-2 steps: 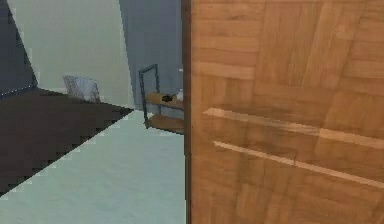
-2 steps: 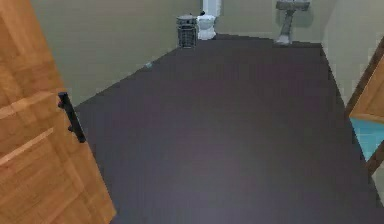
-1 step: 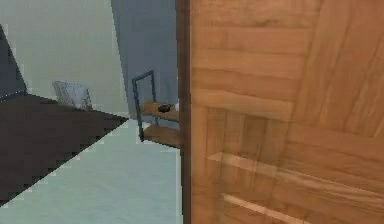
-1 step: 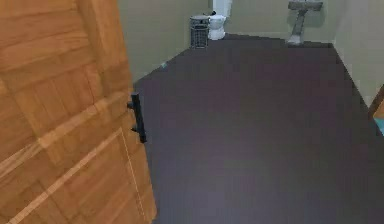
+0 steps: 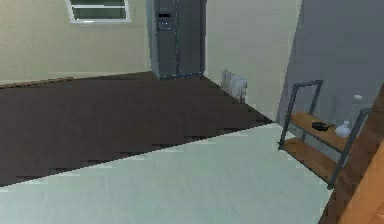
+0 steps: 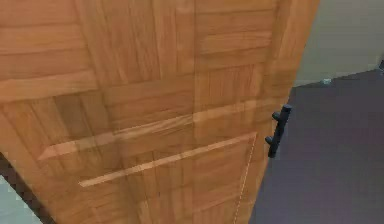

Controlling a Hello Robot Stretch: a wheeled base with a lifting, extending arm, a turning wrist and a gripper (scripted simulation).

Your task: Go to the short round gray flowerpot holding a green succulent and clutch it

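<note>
A low metal-framed shelf unit with wooden boards (image 5: 318, 140) stands at the forward view's right, against a grey wall. On its upper board lie a small dark low blob (image 5: 320, 125) and a pale rounded thing (image 5: 344, 129). A pale bottle-like shape (image 5: 357, 104) stands behind them. None of them can be told as a flowerpot.
A wooden panelled door (image 6: 150, 110) with a dark handle (image 6: 279, 130) stands close in the arm side view; its edge (image 5: 362, 170) cuts the forward view's right. A grey fridge (image 5: 178, 38) and a window (image 5: 99, 9) are at the far wall. Dark floor (image 5: 110, 115) meets a pale floor (image 5: 190, 185) ahead.
</note>
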